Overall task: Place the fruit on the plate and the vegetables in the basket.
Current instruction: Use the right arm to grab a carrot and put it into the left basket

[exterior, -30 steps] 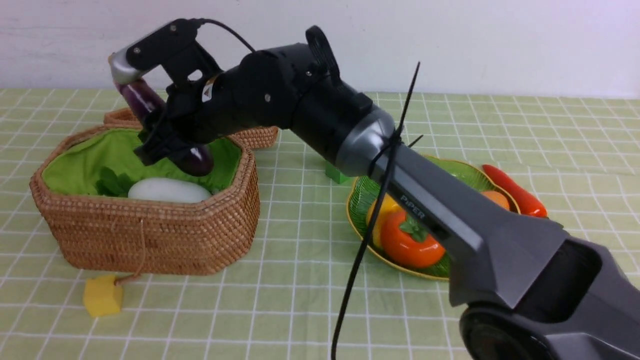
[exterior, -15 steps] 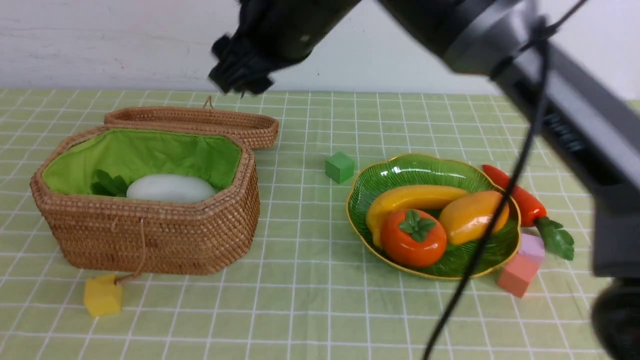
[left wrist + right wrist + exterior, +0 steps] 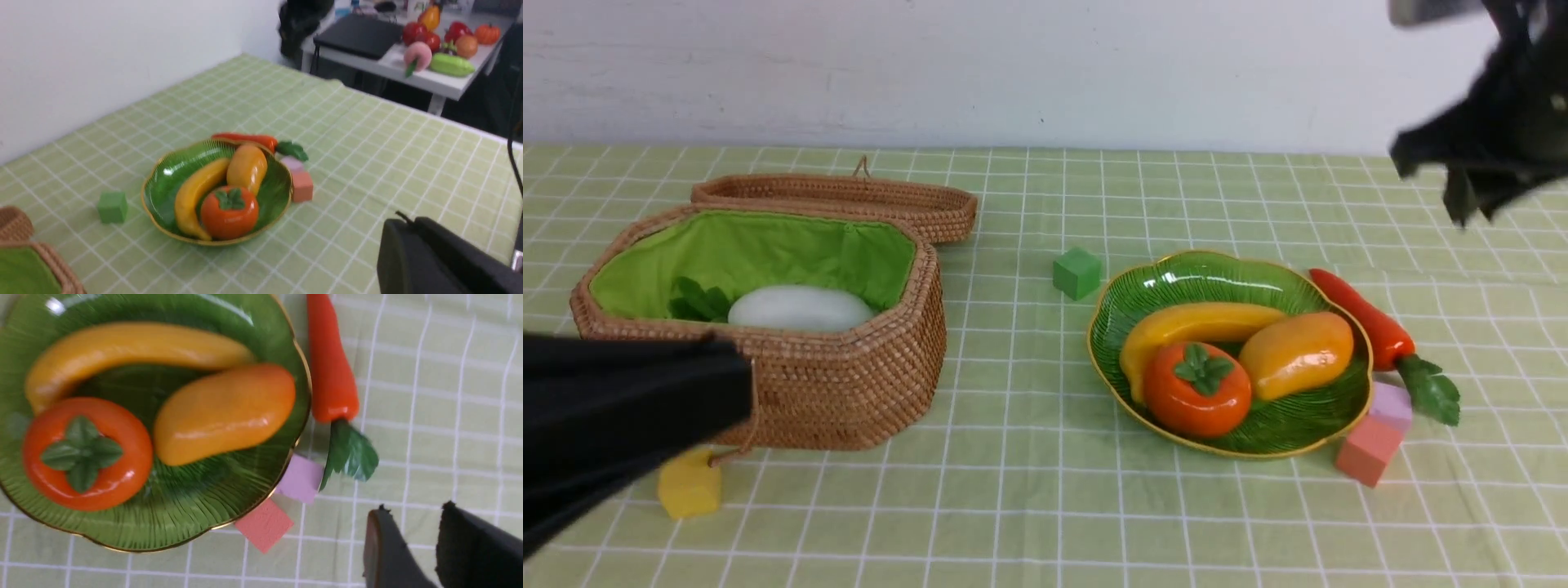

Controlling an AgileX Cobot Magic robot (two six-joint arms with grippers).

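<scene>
Banana (image 3: pixel 1201 321), mango (image 3: pixel 1297 354) and persimmon (image 3: pixel 1196 392) lie on the plate (image 3: pixel 1192 282); carrot (image 3: pixel 1364 322) just right of it, basket (image 3: pixel 849 392) with radish (image 3: pixel 800 309) well left.

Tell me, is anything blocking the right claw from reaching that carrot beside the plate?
Nothing visible does. Only bare tablecloth shows between the right gripper and the carrot. The plate and a lilac cube sit close beside the carrot, not in the path.

- The left arm (image 3: pixel 621 408), far left of the plate (image 3: pixel 1217 273): a broad, plain matte-black wedge.
- The left gripper (image 3: pixel 402 241): a rounded matte-black block with a small nub; a thin black cable (image 3: pixel 512 155) runs beside it.
- The right gripper (image 3: pixel 414 508), right of the plate: two flat black fingers (image 3: pixel 470 535), one with a brownish edge.
- From the front it blurs black, with a grey patch (image 3: pixel 1429 10) above.
</scene>
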